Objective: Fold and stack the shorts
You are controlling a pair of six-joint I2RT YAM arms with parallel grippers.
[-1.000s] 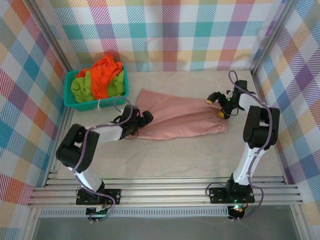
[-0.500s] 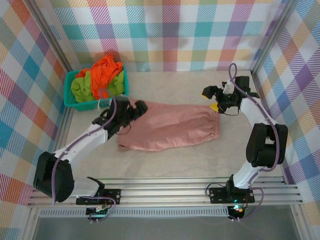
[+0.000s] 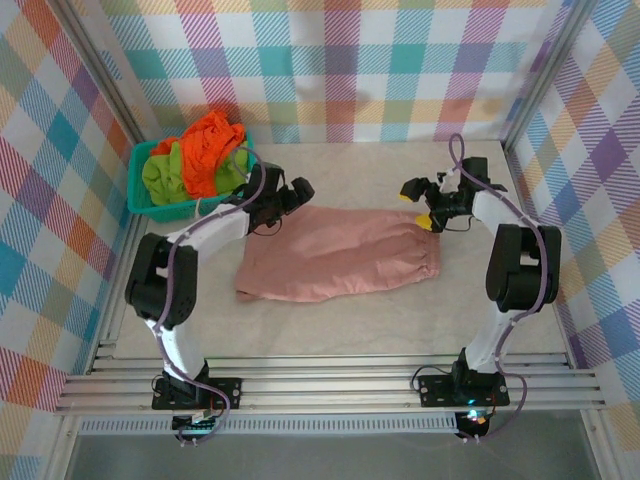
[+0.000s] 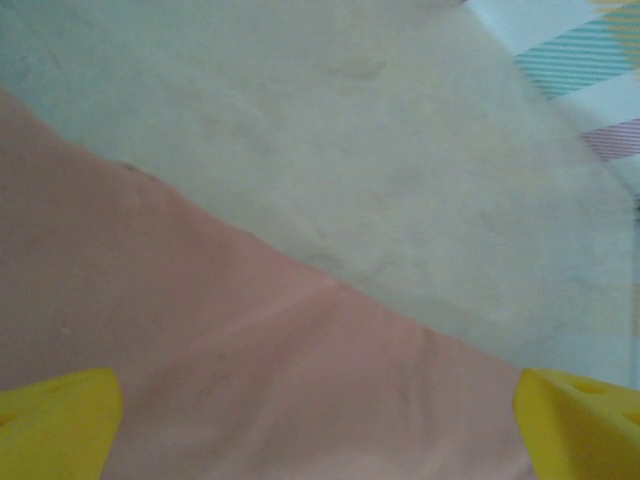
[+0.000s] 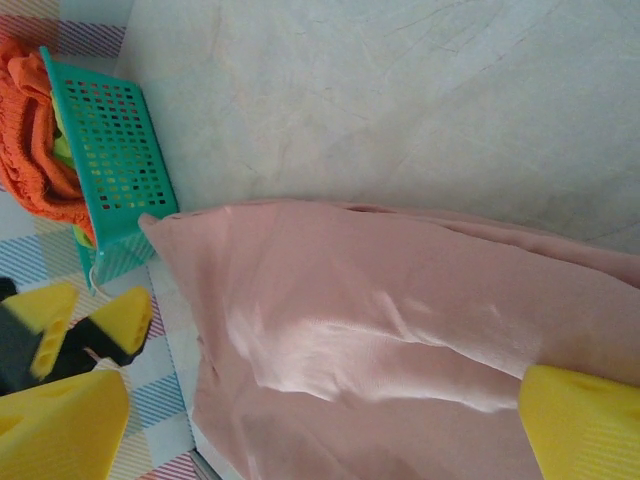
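Observation:
The dusty pink shorts (image 3: pixel 335 255) lie spread flat in the middle of the table. My left gripper (image 3: pixel 293 195) hovers open over their far left corner, beside the basket; in the left wrist view its yellow fingertips (image 4: pixel 55 425) stand wide apart above pink cloth (image 4: pixel 200 350). At the far right end of the shorts my right gripper (image 3: pixel 416 208) is also open, its yellow fingertips (image 5: pixel 585 425) spread above the cloth (image 5: pixel 400 340). Neither gripper holds anything. The orange shorts (image 3: pixel 208 150) and the lime green shorts (image 3: pixel 165 175) are heaped in the basket.
The teal mesh basket (image 3: pixel 140 205) stands at the far left corner, against the checked wall; it is also in the right wrist view (image 5: pixel 110 160). Bare pale tabletop (image 3: pixel 350 330) lies in front of the pink shorts and behind them.
My left gripper has moved away from me, from the near left of the shorts to their far left corner. The pink shorts have shifted and settled flatter. My right gripper has drifted slightly left.

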